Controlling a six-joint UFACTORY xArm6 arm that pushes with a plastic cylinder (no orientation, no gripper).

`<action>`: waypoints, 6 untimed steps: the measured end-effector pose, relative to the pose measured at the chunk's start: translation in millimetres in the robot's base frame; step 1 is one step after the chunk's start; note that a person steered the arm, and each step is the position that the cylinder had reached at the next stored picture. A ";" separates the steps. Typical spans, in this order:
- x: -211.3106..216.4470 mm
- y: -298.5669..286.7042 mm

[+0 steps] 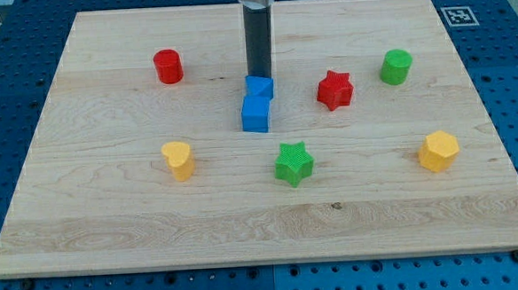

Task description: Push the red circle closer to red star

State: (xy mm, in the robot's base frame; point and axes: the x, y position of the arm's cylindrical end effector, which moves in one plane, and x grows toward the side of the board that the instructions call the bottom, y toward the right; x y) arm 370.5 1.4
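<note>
My tip (259, 74) is resting just behind the blue blocks (256, 103); there being no gripper, it is holding nothing. The red circle (168, 66) is sitting well to its left and the red star (334, 89) to its right, so the push is not looking begun.

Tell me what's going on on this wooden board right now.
A single robot arm ending in a dark rod is working over a wooden board of coloured blocks. My tip sits just behind two blue blocks near the middle. The red circle lies untouched toward the view's upper left, well apart from the red star, which lies to the blue blocks' right. Green and yellow blocks lie scattered around.
</note>
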 end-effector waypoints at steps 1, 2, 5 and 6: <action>-2.5 0.0; -43.6 0.0; -66.0 -99.5; -66.1 -131.5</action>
State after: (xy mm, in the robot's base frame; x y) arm 304.4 -130.1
